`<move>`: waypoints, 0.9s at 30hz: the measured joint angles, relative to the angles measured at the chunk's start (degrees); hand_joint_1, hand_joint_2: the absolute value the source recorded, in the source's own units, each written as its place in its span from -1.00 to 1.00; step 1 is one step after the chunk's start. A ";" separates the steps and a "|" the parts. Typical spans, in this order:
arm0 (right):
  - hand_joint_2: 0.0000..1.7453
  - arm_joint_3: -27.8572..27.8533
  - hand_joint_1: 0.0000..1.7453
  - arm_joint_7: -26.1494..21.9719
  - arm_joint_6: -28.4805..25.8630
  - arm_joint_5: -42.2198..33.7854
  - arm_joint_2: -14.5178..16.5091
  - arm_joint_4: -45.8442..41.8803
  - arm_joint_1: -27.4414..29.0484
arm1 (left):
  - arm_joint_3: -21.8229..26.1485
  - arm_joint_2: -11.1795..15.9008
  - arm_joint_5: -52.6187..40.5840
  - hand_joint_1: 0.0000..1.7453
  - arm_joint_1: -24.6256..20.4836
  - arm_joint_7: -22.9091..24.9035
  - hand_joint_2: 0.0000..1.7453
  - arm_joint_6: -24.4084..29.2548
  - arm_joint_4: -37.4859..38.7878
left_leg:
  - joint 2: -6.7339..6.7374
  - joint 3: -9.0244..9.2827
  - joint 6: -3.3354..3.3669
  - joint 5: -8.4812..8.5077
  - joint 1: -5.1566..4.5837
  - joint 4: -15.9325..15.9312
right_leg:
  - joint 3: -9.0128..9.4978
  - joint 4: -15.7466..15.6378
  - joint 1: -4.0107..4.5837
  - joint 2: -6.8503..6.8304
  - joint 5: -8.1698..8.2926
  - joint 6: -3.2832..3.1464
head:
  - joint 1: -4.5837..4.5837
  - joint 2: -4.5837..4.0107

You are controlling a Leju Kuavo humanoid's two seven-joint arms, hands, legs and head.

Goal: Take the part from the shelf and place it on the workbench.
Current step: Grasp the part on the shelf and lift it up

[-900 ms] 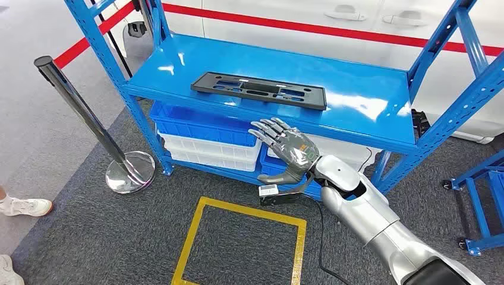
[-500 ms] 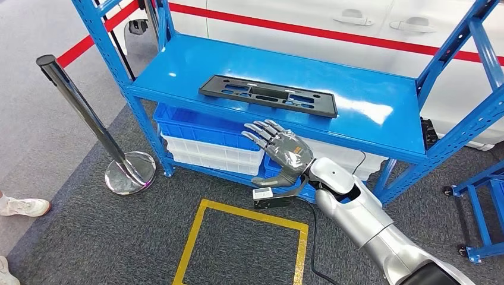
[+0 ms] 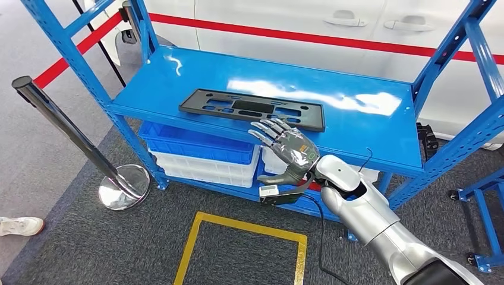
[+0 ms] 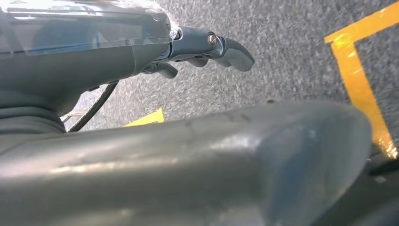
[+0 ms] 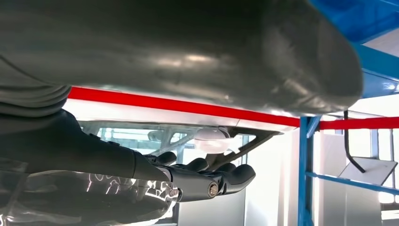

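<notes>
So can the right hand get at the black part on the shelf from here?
Probably yes: the right hand is open at the shelf's front edge, just short of the black part, with nothing between them.

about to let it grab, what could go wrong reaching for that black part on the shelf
The right hand is open, just short of the flat black part, low by the shelf edge: its fingers might catch that edge. The part lies flat, so the fingers may push it back instead of getting under. A cable trails below the arm and could snag.
</notes>
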 joint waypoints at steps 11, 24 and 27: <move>-1.00 0.25 -1.00 -0.04 -0.13 -0.12 0.21 0.69 -0.48 | -0.02 0.25 0.01 -1.00 -0.15 0.01 -1.00 -0.09 0.00 | -0.47 6.68 3.46 9.67 -0.70 -16.17 | -2.10 9.99 0.00 0.49 -3.85 2.43 | 0.00 0.00; 1.00 2.79 -1.00 -0.28 -3.17 5.93 0.46 3.63 -1.24 | 0.00 0.19 0.30 -1.00 -0.26 -0.35 -1.00 -1.27 0.08 | -0.67 13.50 0.36 2.61 0.15 -13.25 | -6.11 -0.16 -0.67 -0.12 5.74 1.19 | 0.20 0.00; 1.00 6.40 -1.00 1.88 -5.11 11.95 -0.50 5.41 -2.36 | 0.00 0.19 0.48 -1.00 -0.36 -0.35 -1.00 -1.33 0.09 | -0.47 7.85 -0.31 -0.78 0.31 -4.06 | -5.01 -0.72 -0.77 -0.24 5.15 0.51 | 0.19 0.00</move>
